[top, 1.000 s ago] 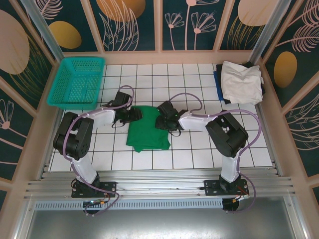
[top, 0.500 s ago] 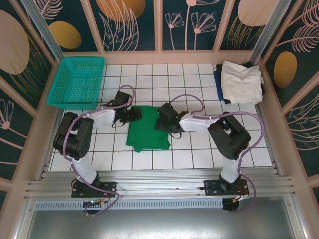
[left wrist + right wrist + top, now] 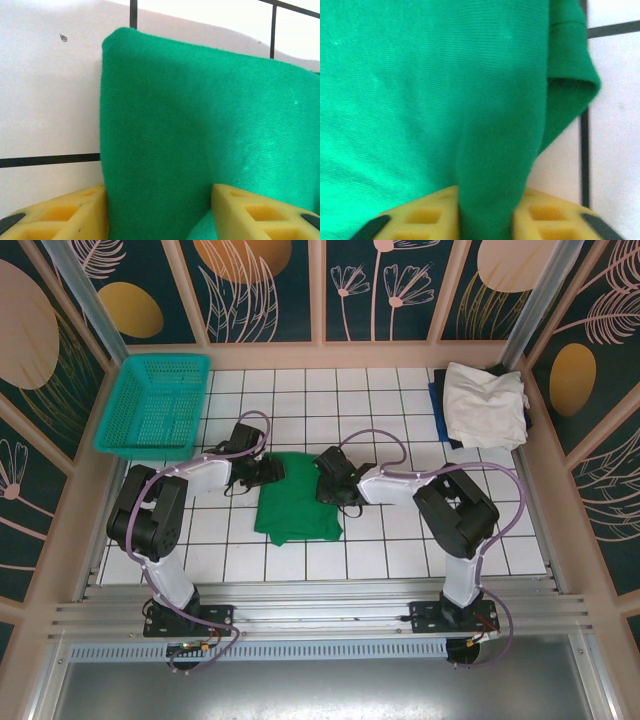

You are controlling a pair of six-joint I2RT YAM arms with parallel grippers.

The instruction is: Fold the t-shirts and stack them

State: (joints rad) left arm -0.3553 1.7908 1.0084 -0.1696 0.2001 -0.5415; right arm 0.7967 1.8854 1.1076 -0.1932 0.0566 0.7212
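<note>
The right end effector (image 3: 482, 219) is clenching a raised ridge of the emerald green cloth t-shirt (image 3: 420, 100) between its yellow fingers. A moment ago it was hovering spread over that right-hand edge, so the pinch has only just been made. The left end effector (image 3: 157, 210) is spread open over the opposite, left-hand edge, with a broad fold of cloth filling the gap between its fingers. With only the right side gripped, the next fold looks nearly ready to begin, though this shirt is not yet going anywhere near a stack.

The green shirt is lying roughly squared at the middle of the white tiled bench (image 3: 400, 540), between the two arms.

Counting outward:
- One green shirt is lying in the middle.
- Three more are sitting piled in the far right corner: one off-white cloth t-shirt (image 3: 485, 405) on top, with one blue t-shirt (image 3: 438, 410) and one black t-shirt (image 3: 528, 422) peeking out beneath.
- One teal plastic mesh basket (image 3: 155, 405) is sitting at the far left.
</note>
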